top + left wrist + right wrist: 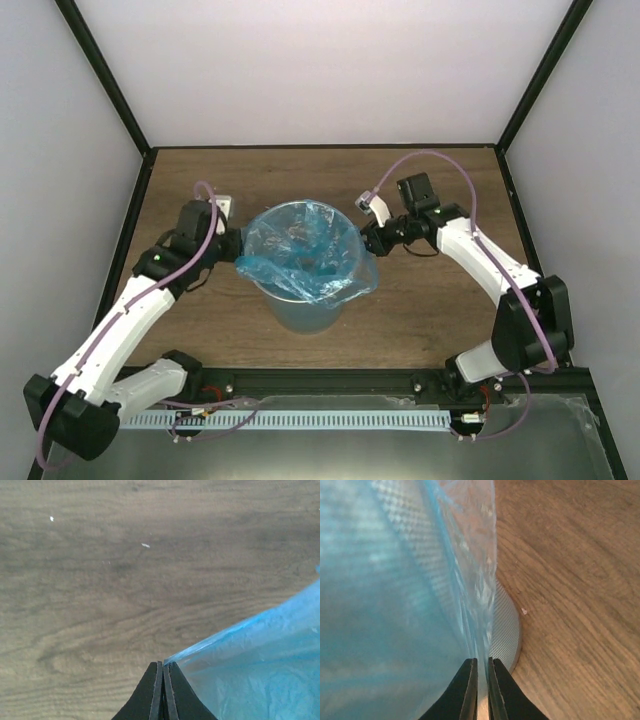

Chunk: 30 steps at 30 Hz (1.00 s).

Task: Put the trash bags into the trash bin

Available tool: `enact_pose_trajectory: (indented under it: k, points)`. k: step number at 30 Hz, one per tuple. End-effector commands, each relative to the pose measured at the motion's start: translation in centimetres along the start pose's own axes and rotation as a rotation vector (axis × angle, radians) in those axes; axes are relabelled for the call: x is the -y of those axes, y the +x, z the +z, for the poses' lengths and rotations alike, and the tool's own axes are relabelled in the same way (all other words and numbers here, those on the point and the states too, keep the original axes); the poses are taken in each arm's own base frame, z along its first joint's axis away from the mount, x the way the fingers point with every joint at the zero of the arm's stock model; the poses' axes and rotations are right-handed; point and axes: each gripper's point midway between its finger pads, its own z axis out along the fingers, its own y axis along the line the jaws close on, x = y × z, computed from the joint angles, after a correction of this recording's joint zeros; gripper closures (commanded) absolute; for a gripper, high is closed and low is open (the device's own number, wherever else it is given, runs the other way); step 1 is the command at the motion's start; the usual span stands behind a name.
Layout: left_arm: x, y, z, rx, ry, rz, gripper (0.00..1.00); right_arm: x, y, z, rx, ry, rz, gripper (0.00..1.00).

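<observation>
Nearest, on the bin's near side: bare tapered wall of the round translucent grey plastic bin (300, 312), upright on the brown wood-grain table (430, 320). Just above, draped over the near rim: a fold of the thin, wrinkly, translucent light-blue plastic film bag (300, 250). Mostly sunk inside the bin, mouth loosely open.

At the bin's left rim: left gripper (163, 665), fingers pressed flat together on a corner of the film, drawn taut outward above the tabletop.

At the bin's right rim: right gripper (481, 661), fingers all but closed, a sliver of film clamped between them, close against the bin's outer wall.

At the bin's far rim: film crumpled against the inside. Over the rim there or not, cannot tell.

Handling, by judgement: near weightless, limp, glossy, likely slippery. Easily torn or dragged back out by a hard tug. Best taken at the hem, a doubled fold deep between the pads, on opposite sides at once. Light bin as well, probably prone to sliding or tipping under a sideways pull.
</observation>
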Motion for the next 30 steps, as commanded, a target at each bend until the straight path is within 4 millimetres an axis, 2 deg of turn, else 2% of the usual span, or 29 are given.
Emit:
enact_pose_trajectory:
  k: [1,4,7,8,11,12,14,15,16,18,20,21,24,26,27,28,30]
  points:
    - [1.2,1.3,-1.4,-0.001,0.098,-0.093,0.96,-1.5,0.0,-1.6,0.033,0.001,-0.051,0.92]
    - [2.0,1.4,-2.0,-0.001,0.152,-0.116,0.95,-1.9,0.4,-2.2,0.029,0.016,-0.061,0.88]
    - [2.2,2.0,-2.4,-0.027,0.165,-0.136,0.91,-1.9,0.6,-3.1,0.024,0.064,-0.065,0.80]
    - [1.7,2.2,-2.6,-0.032,0.141,-0.155,0.89,-1.4,0.7,-3.5,0.022,0.109,-0.053,0.75]
    - [-2.6,2.6,-4.7,-0.021,-0.093,-0.235,0.88,1.2,0.5,-6.5,0.069,0.248,0.047,0.58]
    - [-3.6,2.2,-5.7,0.006,-0.143,-0.240,0.77,1.8,0.6,-7.6,0.080,0.264,0.078,0.55]
    - [-4.8,1.3,-7.6,0.059,-0.193,-0.254,0.44,2.6,0.2,-9.7,0.099,0.297,0.110,0.51]
    - [-5.0,0.8,-8.5,0.083,-0.194,-0.262,0.33,2.9,-0.1,-10.8,0.109,0.315,0.116,0.49]
    - [-5.0,0.7,-9.0,0.086,-0.190,-0.266,0.28,2.8,-0.4,-11.8,0.122,0.330,0.113,0.48]
    - [-4.5,0.9,-9.8,0.081,-0.153,-0.270,0.26,1.4,-1.5,-13.5,0.162,0.339,0.057,0.47]
    - [-3.5,1.5,-10.4,0.071,-0.083,-0.261,0.32,-1.6,-2.6,-14.8,0.214,0.296,-0.046,0.45]
    - [-2.7,1.8,-10.8,0.063,-0.025,-0.251,0.39,-3.2,-2.9,-15.4,0.242,0.270,-0.100,0.43]
    - [1.0,3.2,-11.5,0.029,0.206,-0.176,0.70,-6.7,-3.2,-16.9,0.294,0.238,-0.237,0.43]
    - [5.1,4.9,-12.2,-0.049,0.458,-0.114,0.80,-7.8,-2.8,-17.0,0.292,0.219,-0.282,0.44]
    - [6.5,5.6,-12.6,-0.087,0.543,-0.099,0.87,-7.8,-2.5,-16.9,0.284,0.213,-0.285,0.44]
    - [7.3,5.9,-12.9,-0.107,0.598,-0.085,0.91,-7.6,-2.1,-16.6,0.275,0.211,-0.278,0.44]
    - [7.7,6.0,-13.6,-0.098,0.625,-0.051,0.96,-6.8,-1.5,-15.9,0.259,0.214,-0.260,0.44]
